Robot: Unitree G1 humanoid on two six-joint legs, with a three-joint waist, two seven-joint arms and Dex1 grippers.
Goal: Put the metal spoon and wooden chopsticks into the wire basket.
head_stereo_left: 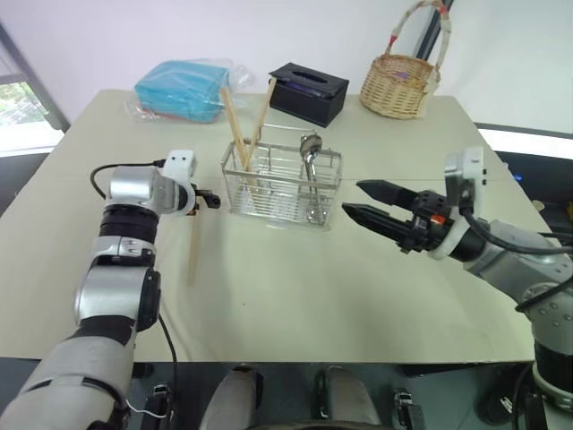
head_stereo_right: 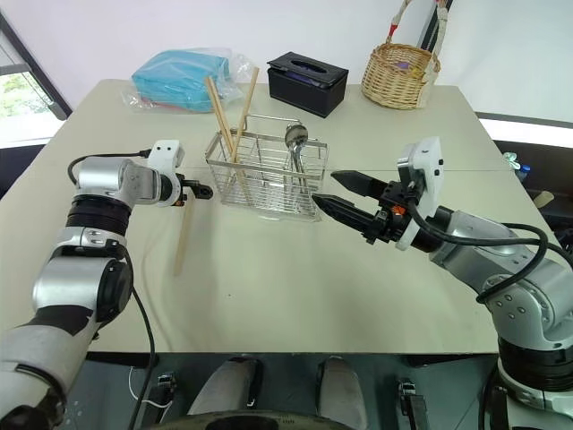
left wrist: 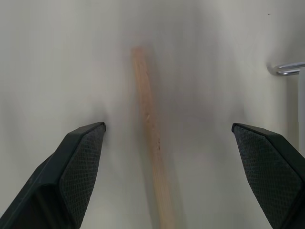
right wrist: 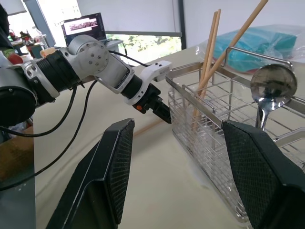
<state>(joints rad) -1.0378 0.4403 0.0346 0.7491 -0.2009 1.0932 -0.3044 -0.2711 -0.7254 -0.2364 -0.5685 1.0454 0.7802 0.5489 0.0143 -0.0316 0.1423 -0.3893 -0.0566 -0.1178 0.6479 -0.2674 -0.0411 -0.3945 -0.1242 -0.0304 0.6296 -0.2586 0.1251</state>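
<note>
The left arm reaches forward over the counter (head_stereo_left: 295, 296), wrist bent so the left gripper (left wrist: 169, 138) tips downward toward the surface, its two black fingers (left wrist: 78, 157) spread wide with a wooden chopstick on the counter between them. The right arm is bent at the elbow, held higher, and the right gripper (head_stereo_right: 338, 195) points level toward the left, fingers (right wrist: 114, 157) parted and empty.

wooden chopsticks (head_stereo_left: 240, 134): 4 (3 in rack, 1 on counter)
metal spoon (head_stereo_left: 310, 154): 1
wire basket (head_stereo_left: 282, 186): 1
wicker basket (head_stereo_left: 397, 85): 1
tissue box (head_stereo_left: 308, 92): 1
blue bagged pack (head_stereo_left: 182, 90): 1
</note>
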